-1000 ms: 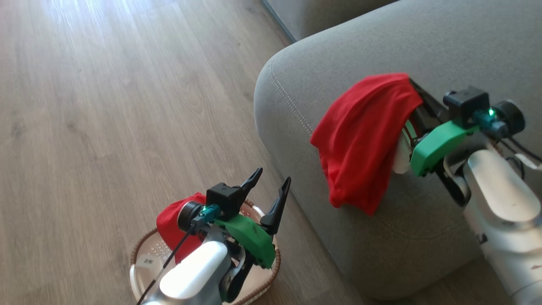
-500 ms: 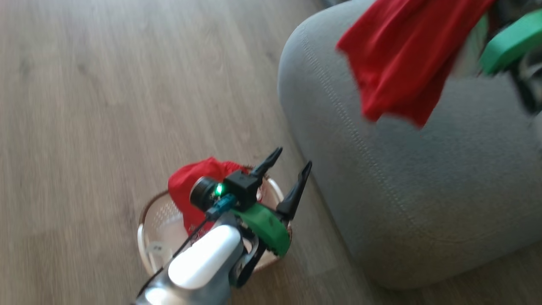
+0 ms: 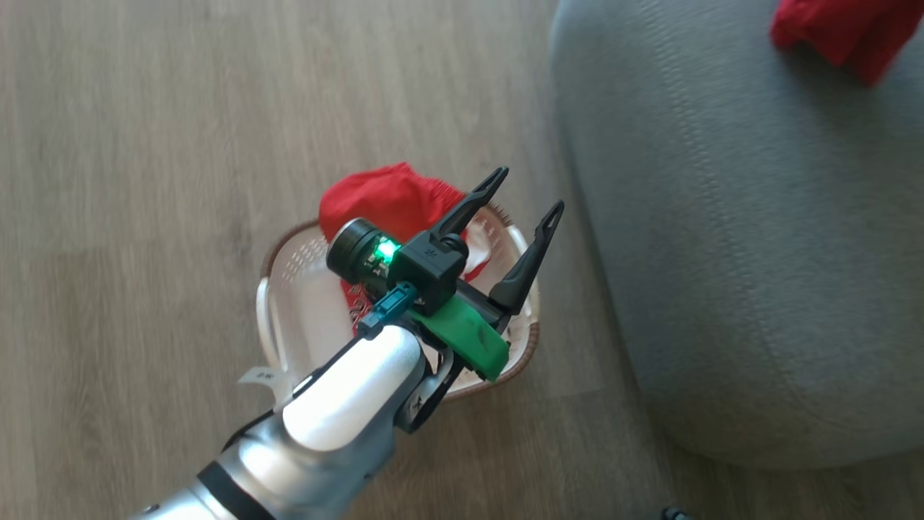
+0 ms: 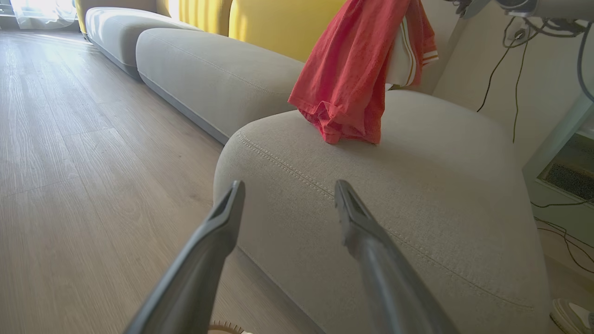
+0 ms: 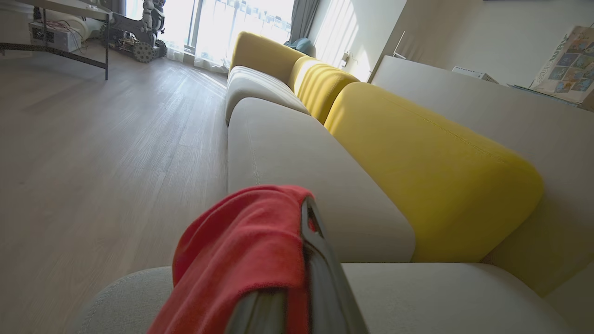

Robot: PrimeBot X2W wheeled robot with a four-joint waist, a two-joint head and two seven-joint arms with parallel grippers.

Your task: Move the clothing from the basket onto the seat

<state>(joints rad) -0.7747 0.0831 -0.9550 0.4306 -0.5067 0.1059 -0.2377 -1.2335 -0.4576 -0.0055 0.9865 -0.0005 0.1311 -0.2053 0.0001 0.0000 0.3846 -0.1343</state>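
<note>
My left gripper (image 3: 527,189) hangs wide open and empty over the basket (image 3: 289,303) beside the seat (image 3: 722,253), one garment (image 3: 390,198) inside. Right gripper (image 5: 304,206) pinches the other garment (image 4: 348,79); left wrist view catches its hem touching the seat top.

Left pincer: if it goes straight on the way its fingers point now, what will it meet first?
Probably the seat: the open left pincer aims at its rounded front edge. How far away that edge is, I cannot tell.
</note>
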